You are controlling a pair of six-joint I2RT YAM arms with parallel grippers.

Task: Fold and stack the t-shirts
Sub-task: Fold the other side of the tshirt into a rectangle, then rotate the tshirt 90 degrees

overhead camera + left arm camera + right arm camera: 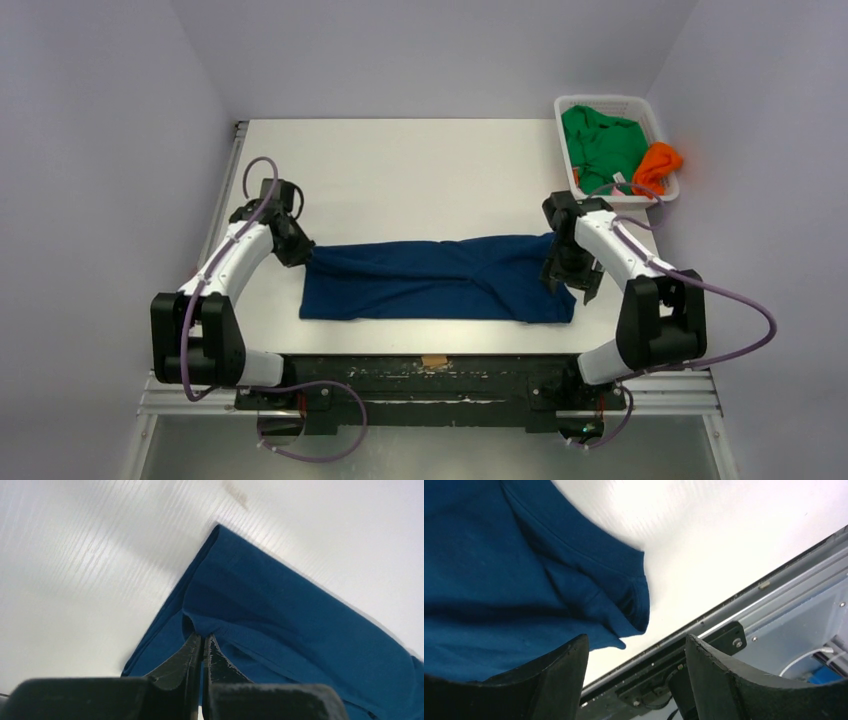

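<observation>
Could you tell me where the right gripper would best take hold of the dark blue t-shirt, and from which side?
The dark blue t-shirt lies flat in a long band, so only edges offer a pinch. Probably take its right-end corner, from above and the right: hemmed layers jut onto bare table there, beneath the open right gripper.

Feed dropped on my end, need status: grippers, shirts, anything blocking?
Left gripper shut on blue shirt, left corner. Right gripper open over its right end. Green shirt in basket, orange shirt on its rim. No obstruction seen.
</observation>
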